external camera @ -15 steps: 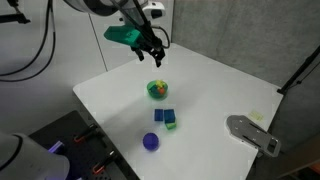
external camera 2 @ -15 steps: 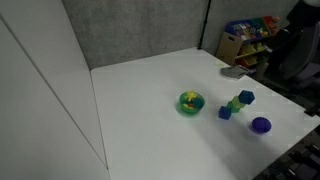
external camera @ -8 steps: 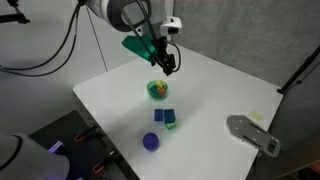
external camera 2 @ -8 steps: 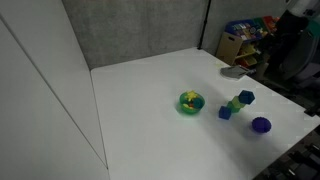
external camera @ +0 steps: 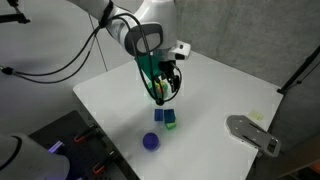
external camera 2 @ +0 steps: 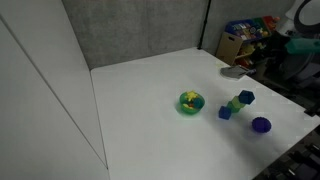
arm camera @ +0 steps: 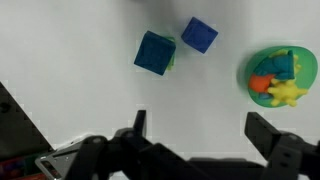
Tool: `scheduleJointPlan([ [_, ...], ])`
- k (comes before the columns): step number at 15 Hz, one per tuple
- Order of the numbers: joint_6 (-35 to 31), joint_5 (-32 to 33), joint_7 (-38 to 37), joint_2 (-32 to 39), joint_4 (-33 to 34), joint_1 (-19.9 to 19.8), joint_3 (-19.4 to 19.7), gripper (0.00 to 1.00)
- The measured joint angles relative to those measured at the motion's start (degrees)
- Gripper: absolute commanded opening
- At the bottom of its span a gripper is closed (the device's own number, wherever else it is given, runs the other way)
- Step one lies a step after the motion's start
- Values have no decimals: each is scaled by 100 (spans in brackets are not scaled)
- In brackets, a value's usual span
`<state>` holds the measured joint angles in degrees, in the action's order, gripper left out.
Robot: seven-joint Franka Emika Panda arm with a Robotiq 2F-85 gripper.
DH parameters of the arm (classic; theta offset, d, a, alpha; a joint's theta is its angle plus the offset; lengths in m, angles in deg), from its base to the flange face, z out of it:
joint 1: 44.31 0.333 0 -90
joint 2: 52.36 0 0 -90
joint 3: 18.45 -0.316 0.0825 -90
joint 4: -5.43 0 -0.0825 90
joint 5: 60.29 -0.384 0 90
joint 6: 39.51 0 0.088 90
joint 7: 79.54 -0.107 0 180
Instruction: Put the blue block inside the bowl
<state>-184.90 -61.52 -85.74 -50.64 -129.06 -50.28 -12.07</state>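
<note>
The fingers (arm camera: 139, 124) stand wide apart, holding nothing, above the table (arm camera: 80, 40). The blue block (arm camera: 199, 35) lies on the table near the bowl (arm camera: 251, 80), outside it, beside the green cube (external camera 2: 235, 104).

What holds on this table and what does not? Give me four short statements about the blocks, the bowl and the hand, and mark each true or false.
1. The bowl has coloured pieces in it. True.
2. The hand grips the blue block. False: in the wrist view the hand is open with nothing between its fingers, and the blue block lies on the table.
3. The round blue-violet piece lies on the table, apart from the bowl. True.
4. The green cube sits inside the bowl. False: it stands on the table, outside the bowl.
</note>
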Motion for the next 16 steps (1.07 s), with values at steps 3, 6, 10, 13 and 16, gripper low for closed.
scheduleJointPlan([
  [3, -226, 0, -523, 326, -1, -6, 45, 100],
  [6, -344, 0, -1004, 622, 0, -6, 134, 100],
  [10, -569, -71, -1276, 1023, 0, -9, 264, 100],
  [13, -920, -312, -1276, 1349, 2, -25, 294, 100],
  [16, -1158, -604, -1273, 1603, 7, -29, 294, 100],
])
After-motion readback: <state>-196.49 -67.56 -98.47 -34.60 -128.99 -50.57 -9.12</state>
